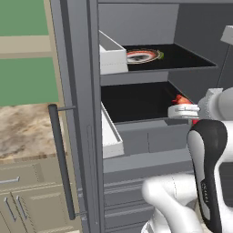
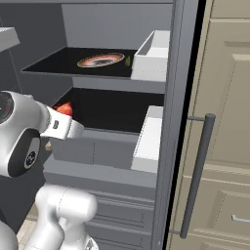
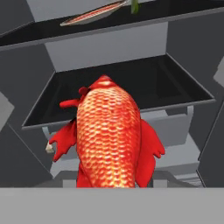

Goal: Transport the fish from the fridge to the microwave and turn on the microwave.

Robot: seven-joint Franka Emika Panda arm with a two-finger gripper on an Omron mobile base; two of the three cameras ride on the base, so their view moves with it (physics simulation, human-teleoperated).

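At front of open dark-grey fridge [image 1: 77,91], middle shelf level: two-finger gripper [image 3: 111,186] clamped on scaly red-orange fish [image 3: 111,140], round patterned plate [image 3: 94,14] at 12 o'clock. Transport step; next: withdraw, carry to microwave.

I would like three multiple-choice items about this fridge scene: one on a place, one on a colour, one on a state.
1. Where is the round plate?
A. on the upper shelf
B. on the lower shelf
C. in a door bin

2. What colour is the fish?
A. blue
B. red-orange
C. green

3. What is the state of the fridge?
A. closed
B. open, its shelves exposed
C. lying on its side

Answers:
1 A, the plate lies on the shelf above the one beside the fish.
2 B, the hand view shows red-orange scales.
3 B, both base views look straight onto the shelves.
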